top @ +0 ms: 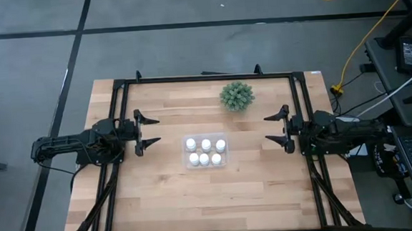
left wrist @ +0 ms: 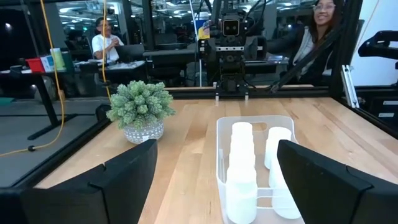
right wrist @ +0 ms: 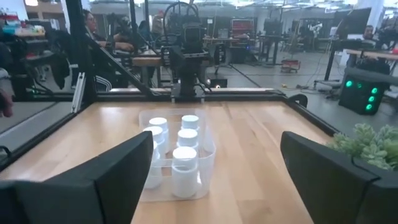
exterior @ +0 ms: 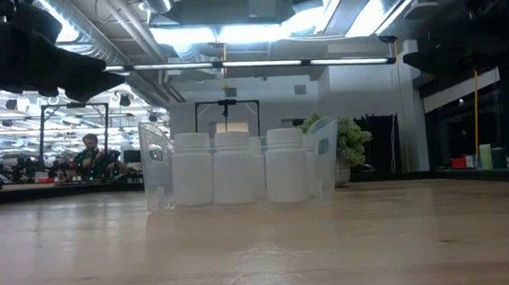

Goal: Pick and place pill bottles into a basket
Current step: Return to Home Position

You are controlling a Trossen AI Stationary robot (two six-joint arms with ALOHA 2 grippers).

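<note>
Woodgrain table (top: 161, 197) bears clear rounded basket (top: 227, 160) (holding six white bottles (top: 206, 145)).

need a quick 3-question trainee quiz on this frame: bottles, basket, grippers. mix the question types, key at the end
1. How many pill bottles stand in the basket?
2. The left gripper and the right gripper are: A) both open and empty, B) both shut on bottles, C) one open, one shut.
3. True or false: the plant stands closer to the right gripper than to the left gripper.

Key:
1. Six, in two rows of three.
2. A.
3. True.
</note>
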